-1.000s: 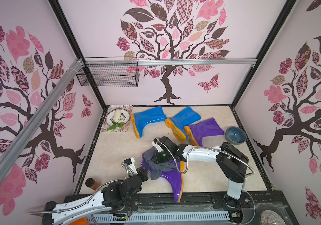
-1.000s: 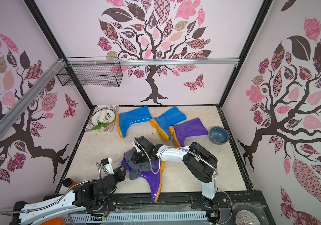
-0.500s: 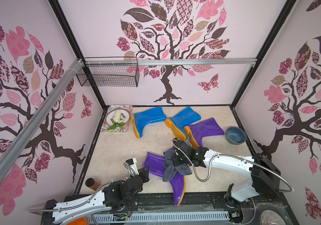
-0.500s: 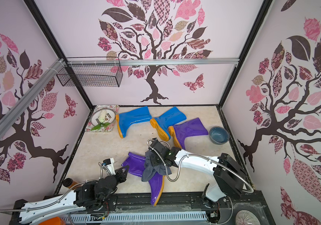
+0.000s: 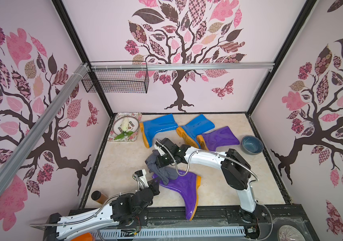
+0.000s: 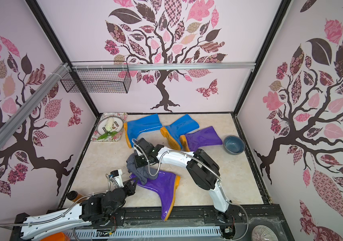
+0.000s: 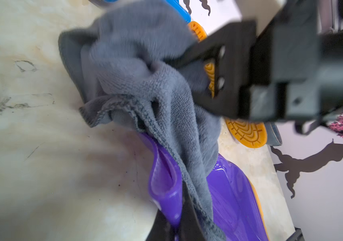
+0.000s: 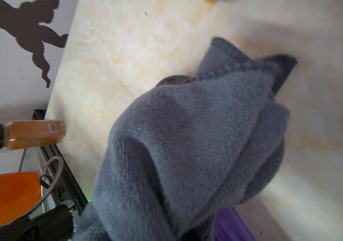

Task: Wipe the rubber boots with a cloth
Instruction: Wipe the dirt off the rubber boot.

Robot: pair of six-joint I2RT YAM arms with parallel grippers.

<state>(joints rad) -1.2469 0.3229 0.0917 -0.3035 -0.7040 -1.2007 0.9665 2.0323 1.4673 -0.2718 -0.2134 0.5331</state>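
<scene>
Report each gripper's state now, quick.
Left gripper: shut on the near purple boot, at its top rim.
Right gripper: shut on the cloth.

Enclosure, three sides. The back wall (image 5: 239, 94) was pale pink and bore a dark-trunked tree decal (image 5: 178, 91) with patterned pink and brown leaves, plus one butterfly decal (image 5: 223, 89). The side walls (image 5: 41, 20) carried similar branches and leaves (seen at a slant). Black corner posts (image 5: 76, 52) framed the back wall. An aluminium rail (image 5: 208, 66) ran across the back wall; a second rail (image 5: 31, 137) slanted along the left side. A black wire basket (image 5: 116, 81) hung at the back rail's left end. The tabletop (image 5: 120, 167) was cream and marble-look, scuffed with dark specks. Light was even, shadows soft.
</scene>
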